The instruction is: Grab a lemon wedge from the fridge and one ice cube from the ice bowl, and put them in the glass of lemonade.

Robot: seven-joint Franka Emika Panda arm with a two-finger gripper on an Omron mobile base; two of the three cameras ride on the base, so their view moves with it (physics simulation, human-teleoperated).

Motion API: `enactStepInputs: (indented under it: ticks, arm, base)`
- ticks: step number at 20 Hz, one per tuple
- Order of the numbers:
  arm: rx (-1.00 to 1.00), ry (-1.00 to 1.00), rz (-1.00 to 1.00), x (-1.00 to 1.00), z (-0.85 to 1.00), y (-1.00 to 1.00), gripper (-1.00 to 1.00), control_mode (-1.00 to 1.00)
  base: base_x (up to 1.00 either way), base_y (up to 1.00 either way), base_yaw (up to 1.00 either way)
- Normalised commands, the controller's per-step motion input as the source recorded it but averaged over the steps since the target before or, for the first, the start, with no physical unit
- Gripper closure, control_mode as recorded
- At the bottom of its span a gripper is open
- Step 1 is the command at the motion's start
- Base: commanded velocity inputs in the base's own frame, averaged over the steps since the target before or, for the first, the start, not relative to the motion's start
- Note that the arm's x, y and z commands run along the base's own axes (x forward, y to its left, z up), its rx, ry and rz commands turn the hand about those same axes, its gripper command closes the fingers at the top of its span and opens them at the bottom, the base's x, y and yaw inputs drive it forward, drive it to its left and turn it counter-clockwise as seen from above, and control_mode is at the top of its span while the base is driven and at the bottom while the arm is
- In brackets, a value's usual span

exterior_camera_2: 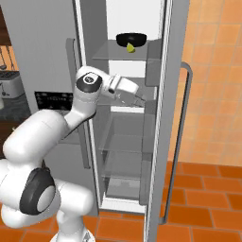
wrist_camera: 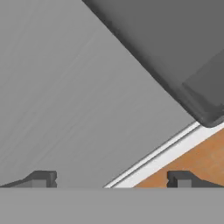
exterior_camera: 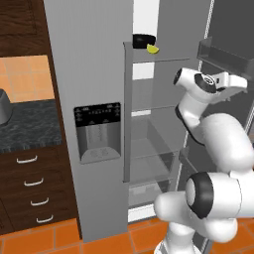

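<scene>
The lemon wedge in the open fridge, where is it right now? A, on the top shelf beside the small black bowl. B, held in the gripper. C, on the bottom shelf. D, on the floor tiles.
A: the lemon wedge lies on the fridge's top shelf against the small black bowl, well above the open, empty gripper.

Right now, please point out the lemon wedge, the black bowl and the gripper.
lemon wedge (exterior_camera: 152, 49), left base view, yellow middle.
black bowl (exterior_camera_2: 131, 38), right base view, dark side wall.
gripper (wrist_camera: 111, 179), hand view, between its fingertips.
</scene>
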Motion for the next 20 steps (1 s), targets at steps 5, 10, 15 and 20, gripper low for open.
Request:
enactStepInputs:
  ticks: [5, 10, 15, 20]
  arm:
    - [0.11, -0.09, 0.09, -0.23, 0.27, 1.0, -1.0, -1.0]
    - [0.51, -0.17, 0.34, 0.1, -0.06, 0.71, -1.0, -1.0]
    - [0.56, -0.07, 0.56, 0.31, -0.37, 0.58, -1.0, -1.0]
    - [0.42, -0.03, 0.52, 0.06, -0.36, 0.68, -1.0, -1.0]
  base:
    - [0.0, 0.0, 0.0]
    - [0.0, 0.0, 0.0]
    - [0.0, 0.0, 0.0]
    - [0.0, 0.0, 0.0]
